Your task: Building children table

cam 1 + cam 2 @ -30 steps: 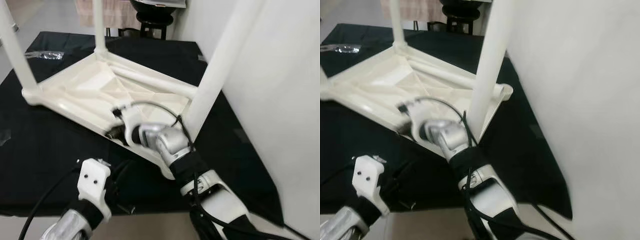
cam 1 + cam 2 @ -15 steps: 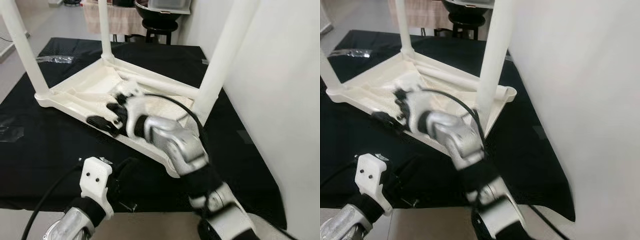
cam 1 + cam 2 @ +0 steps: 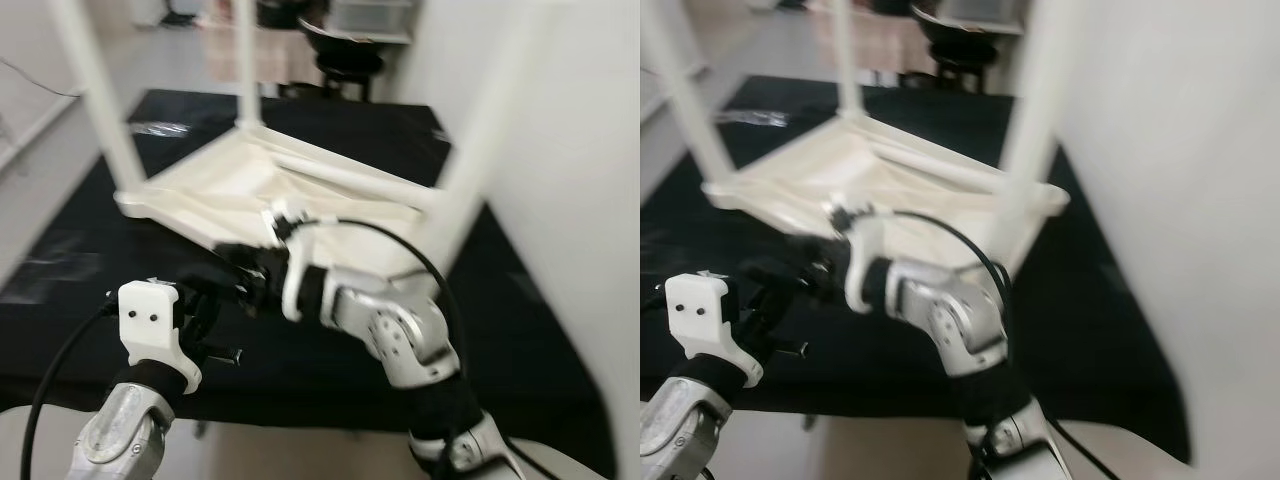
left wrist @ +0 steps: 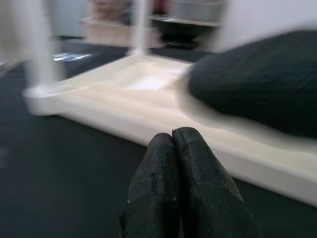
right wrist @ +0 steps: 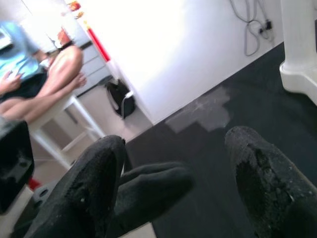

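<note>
Lying upside down on the black tablecloth [image 3: 60, 290], the white children table [image 3: 250, 185] points its legs [image 3: 95, 95] up. At its 6 o'clock edge the right pincer [image 3: 235, 275] is released, fingers spread. The left pincer [image 4: 181, 188], clenched on nothing, hovers near this edge too, toward 7 o'clock.

Upturned white table [image 3: 250, 190] on black tablecloth [image 3: 90, 270]

Head views bright and evenly lit but motion-blurred; the upturned white plastic children's table [image 3: 300, 185] has smeared legs. White wall [image 3: 1160, 150] nearly blown out. Black tablecloth reads dark and flat. Left wrist view soft, background streaked; right wrist view overexposed at top, black fingers [image 5: 257, 173] out of focus.
</note>
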You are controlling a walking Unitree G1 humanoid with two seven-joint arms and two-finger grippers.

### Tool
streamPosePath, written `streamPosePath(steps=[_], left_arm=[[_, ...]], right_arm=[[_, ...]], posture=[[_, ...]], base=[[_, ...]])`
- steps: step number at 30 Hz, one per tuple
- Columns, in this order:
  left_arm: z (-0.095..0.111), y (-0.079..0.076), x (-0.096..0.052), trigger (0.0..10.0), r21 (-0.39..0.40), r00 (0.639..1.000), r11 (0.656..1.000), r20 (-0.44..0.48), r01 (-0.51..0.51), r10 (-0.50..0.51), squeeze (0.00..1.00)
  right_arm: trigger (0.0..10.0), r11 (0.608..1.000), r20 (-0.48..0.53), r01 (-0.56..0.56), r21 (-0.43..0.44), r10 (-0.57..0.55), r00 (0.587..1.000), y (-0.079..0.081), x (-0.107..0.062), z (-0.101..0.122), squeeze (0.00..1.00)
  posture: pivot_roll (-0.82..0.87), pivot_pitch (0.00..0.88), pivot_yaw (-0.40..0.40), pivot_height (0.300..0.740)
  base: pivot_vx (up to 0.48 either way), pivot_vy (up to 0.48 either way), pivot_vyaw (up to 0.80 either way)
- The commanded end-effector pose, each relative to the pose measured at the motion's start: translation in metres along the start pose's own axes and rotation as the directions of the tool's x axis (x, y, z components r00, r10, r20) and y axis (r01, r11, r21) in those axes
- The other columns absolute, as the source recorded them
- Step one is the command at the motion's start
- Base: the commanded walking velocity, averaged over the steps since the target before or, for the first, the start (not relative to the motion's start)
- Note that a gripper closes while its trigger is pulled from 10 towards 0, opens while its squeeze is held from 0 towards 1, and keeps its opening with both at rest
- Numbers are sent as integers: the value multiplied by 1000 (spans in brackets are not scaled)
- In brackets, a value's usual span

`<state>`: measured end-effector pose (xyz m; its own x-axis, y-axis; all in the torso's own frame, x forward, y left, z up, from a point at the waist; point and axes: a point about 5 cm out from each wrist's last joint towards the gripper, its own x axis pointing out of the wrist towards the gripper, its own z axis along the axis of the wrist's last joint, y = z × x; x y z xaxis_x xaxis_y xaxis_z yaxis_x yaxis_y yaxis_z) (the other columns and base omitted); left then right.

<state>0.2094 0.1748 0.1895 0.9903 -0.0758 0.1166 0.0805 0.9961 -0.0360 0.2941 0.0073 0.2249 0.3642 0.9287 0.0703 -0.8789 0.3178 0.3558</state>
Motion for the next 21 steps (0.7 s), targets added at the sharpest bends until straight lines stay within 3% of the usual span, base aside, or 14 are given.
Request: streamPosePath(steps=[1, 4, 6, 11, 14, 15, 16, 20, 21], left_arm=[[-2, -2, 0, 10000, 5, 1000, 1000, -12, 8, -8, 0], [-2, -2, 1, 10000, 3, 1000, 1000, -13, 7, -7, 0], [-1, -1, 2, 10000, 7, 1000, 1000, -17, 13, -13, 0], [-1, 0, 3, 10000, 11, 1000, 1000, -16, 13, -13, 0], [-2, 0, 3, 10000, 22, 1000, 1000, -17, 17, -17, 0], [-2, 0, 3, 10000, 22, 1000, 1000, -17, 17, -17, 0], [-2, 0, 2, 10000, 19, 1000, 1000, -22, 21, -20, 0], [-2, 1, 1, 10000, 15, 999, 1000, -26, 23, -22, 0], [-4, 6, -4, 10000, 21, 999, 1000, -44, 16, -15, 0]], right_arm=[[10000, 997, 61, 1, 80, -5, 998, 1, -2, -1, 0], [10000, 997, 61, 2, 82, -7, 998, 0, -3, 0, 0], [10000, 994, 86, 83, 75, -89, 992, -16, -26, 2, 0], [10000, 989, 109, 136, 50, -141, 984, -24, -43, 6, 0], [10000, 975, 91, 220, 4, -220, 971, -35, -76, 5, 0], [10000, 975, 91, 220, 4, -220, 971, -35, -76, 5, 0], [10000, 971, 68, 237, -28, -235, 970, -38, -93, 2, 0], [10000, 969, 51, 243, -49, -241, 969, -39, -103, 0, 0], [10000, 973, -8, 199, -119, -201, 979, -33, -125, -3, 0]], posture=[[68, 95, -103, 740], [68, 95, -103, 740], [64, 91, -87, 740], [61, 86, -84, 740], [60, 81, -82, 740], [60, 81, -82, 740], [56, 74, -82, 740], [52, 72, -79, 740], [40, 63, -60, 740]], base=[[0, 0, 0], [0, 0, 0], [0, 0, 0], [0, 0, 0], [0, 0, 0], [0, 0, 0], [0, 0, 0], [0, 0, 0], [0, 0, 0]])
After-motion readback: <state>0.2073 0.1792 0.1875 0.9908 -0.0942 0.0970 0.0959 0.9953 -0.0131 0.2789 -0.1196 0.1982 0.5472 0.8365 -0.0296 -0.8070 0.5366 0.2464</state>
